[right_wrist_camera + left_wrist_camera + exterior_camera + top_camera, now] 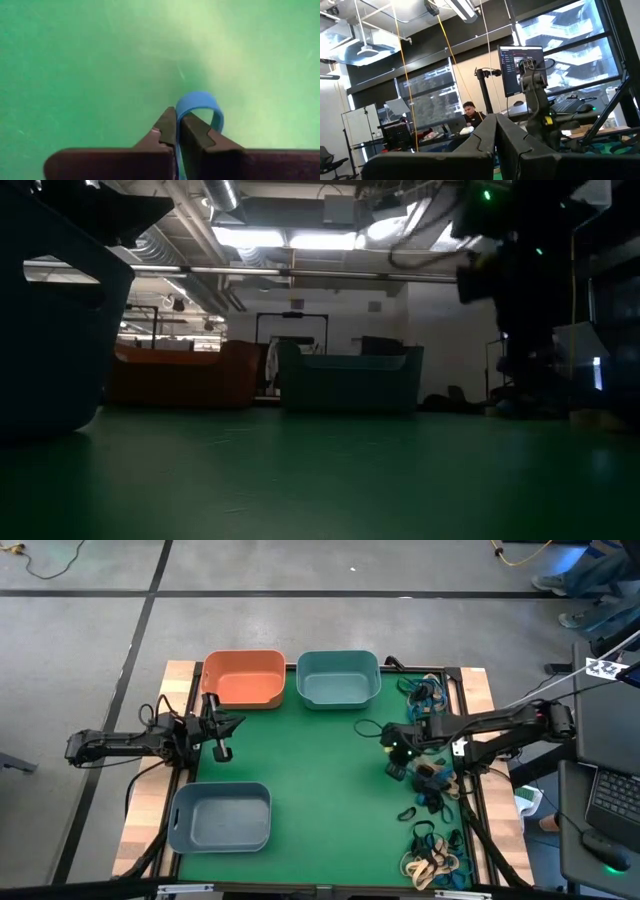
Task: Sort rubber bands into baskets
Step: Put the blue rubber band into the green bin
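While the left gripper [222, 727] waits at the table's left side between the orange basket [244, 677] and the grey-blue basket [220, 816], the high view shows the right gripper [395, 745] reaching in from the right over the green mat [320, 790], below the teal basket [338, 678]. Loose rubber bands [430, 860] lie scattered along the mat's right edge, from the corner beside the teal basket down to a tan and black heap near the front corner. At table height, the low view shows the orange basket [185, 375] and teal basket [350, 378] standing side by side at the far end of the mat, with the dark right arm [530, 270] hanging above on the right. From the left wrist, that arm's fingers [485, 137] are pressed together on nothing, aimed at the room, where a person [469, 116] sits at a desk. From the right wrist, the fingers [192, 131] pinch a blue rubber band [200, 102], its loop standing out past the tips above bare green mat.
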### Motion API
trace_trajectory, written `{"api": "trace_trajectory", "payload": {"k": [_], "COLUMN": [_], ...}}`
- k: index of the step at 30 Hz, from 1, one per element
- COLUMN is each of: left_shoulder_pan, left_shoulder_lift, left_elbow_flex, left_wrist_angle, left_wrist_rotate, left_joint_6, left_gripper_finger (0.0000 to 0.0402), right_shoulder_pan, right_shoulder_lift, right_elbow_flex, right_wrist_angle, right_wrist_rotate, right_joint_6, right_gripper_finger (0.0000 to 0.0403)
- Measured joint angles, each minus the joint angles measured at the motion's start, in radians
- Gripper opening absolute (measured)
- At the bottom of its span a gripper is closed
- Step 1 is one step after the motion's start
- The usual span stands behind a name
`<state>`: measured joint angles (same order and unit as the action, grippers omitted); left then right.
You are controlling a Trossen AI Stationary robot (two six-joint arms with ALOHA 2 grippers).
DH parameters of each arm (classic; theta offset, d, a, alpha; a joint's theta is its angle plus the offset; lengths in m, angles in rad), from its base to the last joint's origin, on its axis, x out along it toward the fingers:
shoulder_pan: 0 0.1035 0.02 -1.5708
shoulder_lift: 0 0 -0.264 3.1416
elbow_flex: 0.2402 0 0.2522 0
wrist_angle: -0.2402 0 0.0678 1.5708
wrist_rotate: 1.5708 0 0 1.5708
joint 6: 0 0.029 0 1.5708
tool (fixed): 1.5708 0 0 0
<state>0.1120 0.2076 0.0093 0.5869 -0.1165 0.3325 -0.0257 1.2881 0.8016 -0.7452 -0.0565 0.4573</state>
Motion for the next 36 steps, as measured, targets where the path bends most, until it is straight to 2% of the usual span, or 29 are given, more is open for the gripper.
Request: {"api": "trace_trajectory", "payload": {"k": [10,20,25,32,36], "left_shoulder_pan": [0.0,0.0,0.0,0.0,0.0], "left_shoulder_lift": [0.0,0.0,0.0,0.0,0.0], "left_elbow_flex": [0.0,0.0,-0.001,-0.001,-0.001], "left_wrist_angle": [0.0,0.001,0.103,0.121,0.121], "left_wrist_rotate": [0.0,0.0,0.0,0.0,0.0], "left_joint_6": [0.0,0.031,0.225,0.204,0.186], "left_gripper_finger": [0.0004,0.0004,0.0004,0.0004,0.0004], "right_shoulder_pan": [0.0,-0.001,-0.001,-0.006,-0.055], "right_shoulder_lift": [0.0,0.0,0.0,0.0,0.0], "right_elbow_flex": [0.16,0.248,0.263,0.264,0.264], "right_wrist_angle": [-0.013,0.018,0.131,0.383,0.528], "right_wrist_rotate": [0.1,0.322,0.438,0.587,0.609], "right_joint_6": [-0.098,-0.215,-0.321,-0.543,-0.633], "right_gripper_finger": [0.0015,0.0014,0.0014,0.0014,0.0014]}}
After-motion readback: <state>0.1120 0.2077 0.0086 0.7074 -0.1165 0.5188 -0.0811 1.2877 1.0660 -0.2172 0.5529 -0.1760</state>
